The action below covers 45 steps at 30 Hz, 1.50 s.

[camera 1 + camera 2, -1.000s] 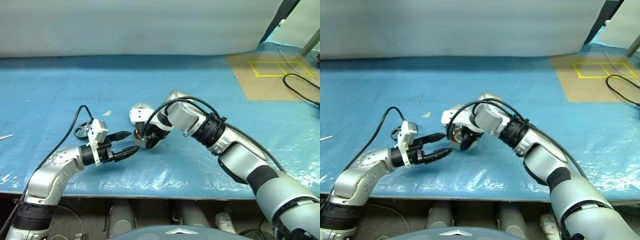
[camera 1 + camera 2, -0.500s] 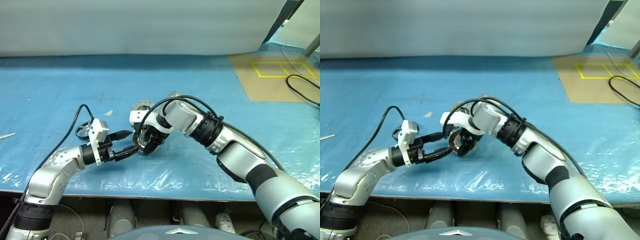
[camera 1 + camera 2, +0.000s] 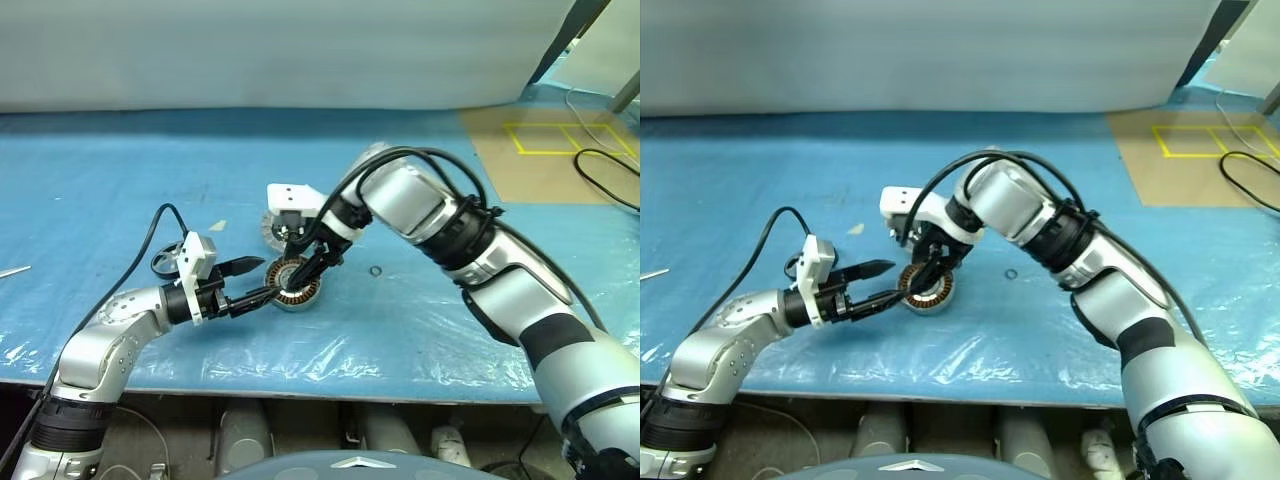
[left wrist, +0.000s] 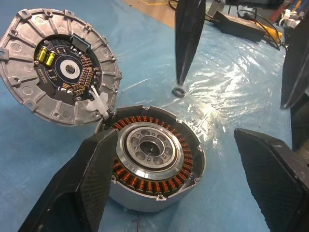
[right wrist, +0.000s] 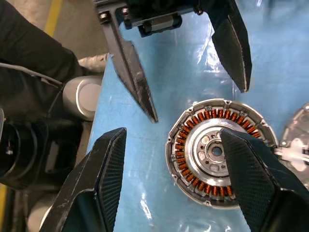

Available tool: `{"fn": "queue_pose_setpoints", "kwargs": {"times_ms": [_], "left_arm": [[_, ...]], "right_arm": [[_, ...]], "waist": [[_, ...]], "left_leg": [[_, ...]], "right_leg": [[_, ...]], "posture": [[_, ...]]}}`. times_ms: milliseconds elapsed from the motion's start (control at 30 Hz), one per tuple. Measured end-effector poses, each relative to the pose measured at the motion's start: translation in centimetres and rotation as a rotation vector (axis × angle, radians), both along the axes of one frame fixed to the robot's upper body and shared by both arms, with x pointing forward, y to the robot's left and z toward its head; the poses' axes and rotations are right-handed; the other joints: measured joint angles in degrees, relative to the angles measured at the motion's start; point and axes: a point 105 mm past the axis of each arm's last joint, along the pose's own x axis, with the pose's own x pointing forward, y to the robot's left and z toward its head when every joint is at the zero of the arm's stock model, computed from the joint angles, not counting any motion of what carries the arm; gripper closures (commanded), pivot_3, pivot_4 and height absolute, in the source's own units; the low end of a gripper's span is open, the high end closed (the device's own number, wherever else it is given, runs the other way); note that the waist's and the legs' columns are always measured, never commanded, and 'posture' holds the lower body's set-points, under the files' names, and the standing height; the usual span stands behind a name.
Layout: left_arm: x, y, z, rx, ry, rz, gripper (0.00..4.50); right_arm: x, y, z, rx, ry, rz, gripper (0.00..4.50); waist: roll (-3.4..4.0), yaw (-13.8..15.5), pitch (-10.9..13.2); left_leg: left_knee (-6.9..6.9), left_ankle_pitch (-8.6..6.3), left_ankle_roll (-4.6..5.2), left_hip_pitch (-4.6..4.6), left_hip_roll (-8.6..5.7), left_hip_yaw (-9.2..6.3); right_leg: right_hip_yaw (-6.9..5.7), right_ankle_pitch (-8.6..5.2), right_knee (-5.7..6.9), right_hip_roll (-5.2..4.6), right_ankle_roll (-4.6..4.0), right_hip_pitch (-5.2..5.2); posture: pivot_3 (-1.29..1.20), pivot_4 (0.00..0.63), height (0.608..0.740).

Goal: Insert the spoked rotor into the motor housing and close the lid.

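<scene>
Lying flat, motor housing (image 4: 154,159) windings up, lid (image 4: 58,67) hinged open.

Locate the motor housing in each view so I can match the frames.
Left eye view: motor housing, lower centre-left, on the blue sheet.
Right eye view: lower centre-left.
Left wrist view: lower centre, open, copper windings showing.
Right wrist view: lower right, partly behind a finger.
Shared landmark: the lid, hinged open beside it, ribbed face up.

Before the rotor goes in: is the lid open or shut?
Open. The lid lies swung back beside the housing, ribbed inner face up, and the copper windings are uncovered.
</scene>
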Motion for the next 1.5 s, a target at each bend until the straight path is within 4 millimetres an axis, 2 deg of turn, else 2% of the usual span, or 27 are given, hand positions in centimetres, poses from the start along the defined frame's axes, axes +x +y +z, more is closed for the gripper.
{"fn": "queue_pose_setpoints", "kwargs": {"times_ms": [167,300,400,467,567,700,1000,1167,1267,1500], "left_arm": [[-0.4,0.4,0.2,0.008,-0.008,0.002,0.44],[-0.7,0.8,0.2,0.028,-0.002,0.000,0.44],[-0.8,0.7,0.4,0.027,-0.013,-0.015,0.44],[-0.8,0.6,0.5,0.027,-0.016,-0.023,0.44],[-0.7,0.4,0.6,0.024,-0.019,-0.041,0.44],[-0.5,-0.2,1.2,0.023,-0.038,-0.079,0.44],[-0.3,-0.4,0.9,0.023,-0.024,-0.099,0.44],[-0.3,-0.4,0.9,0.023,-0.023,-0.100,0.44],[-0.3,-0.4,0.9,0.023,-0.023,-0.100,0.44],[-0.3,-0.4,0.9,0.024,-0.023,-0.099,0.44]], "right_arm": [[2.0,-3.9,-1.4,0.169,-0.099,-0.177,1.25],[2.7,-7.8,-1.2,0.311,-0.154,-0.371,1.25],[2.5,-9.6,-1.6,0.379,-0.195,-0.497,1.25],[1.8,-10.6,-2.7,0.392,-0.202,-0.559,1.25],[1.1,-11.2,-4.5,0.399,-0.197,-0.642,1.25],[0.9,-11.5,-5.5,0.427,-0.199,-0.751,1.25],[1.2,-14.6,-9.2,0.336,-0.234,-0.888,1.25],[1.5,-15.0,-9.9,0.347,-0.245,-0.902,1.25],[1.9,-15.0,-11.2,0.343,-0.221,-0.928,1.25],[2.3,-14.8,-11.7,0.358,-0.243,-0.912,1.25]], "waist": [[0.01,0.62,0.01],[0.01,0.68,0.01],[0.01,0.54,0.01],[0.02,0.57,0.01],[0.03,0.46,0.02],[0.04,0.50,0.02],[0.04,0.50,0.02],[0.04,0.43,0.02],[0.04,0.45,0.03],[0.03,0.39,0.02]], "left_leg": [[0.02,0.00,0.00,0.00,-0.03,0.06],[-0.01,0.00,0.00,0.02,-0.06,0.10],[-0.07,0.00,0.00,0.12,-0.05,0.12],[-0.10,0.00,0.01,0.15,-0.06,0.15],[-0.10,0.00,0.01,0.17,-0.08,0.19],[-0.11,0.00,0.01,0.22,-0.15,0.19],[-0.30,0.00,0.01,0.18,-0.26,0.19],[-0.32,0.00,0.01,0.20,-0.26,0.19],[-0.32,0.00,0.01,0.19,-0.31,0.19],[-0.32,0.00,0.02,0.24,-0.30,0.19]], "right_leg": [[0.06,0.00,0.01,0.01,0.01,-0.03],[0.13,0.00,-0.04,0.01,0.02,-0.03],[0.17,-0.01,-0.04,0.05,0.03,-0.02],[0.20,-0.02,-0.07,0.04,0.05,-0.02],[0.26,-0.02,-0.11,0.04,0.06,-0.03],[0.31,-0.02,-0.09,0.02,0.07,-0.02],[0.32,-0.07,-0.24,-0.02,0.15,-0.03],[0.32,-0.07,-0.24,-0.02,0.16,-0.03],[0.32,-0.07,-0.24,-0.06,0.16,-0.03],[0.33,-0.07,-0.24,-0.05,0.16,0.02]], "posture": [[0.00,0.150,0.740],[0.00,0.150,0.740],[0.00,0.150,0.740],[0.00,0.150,0.740],[0.00,0.150,0.740],[0.00,0.150,0.740],[0.00,0.150,0.740],[0.00,0.150,0.740],[0.00,0.150,0.740],[0.00,0.150,0.740]]}}
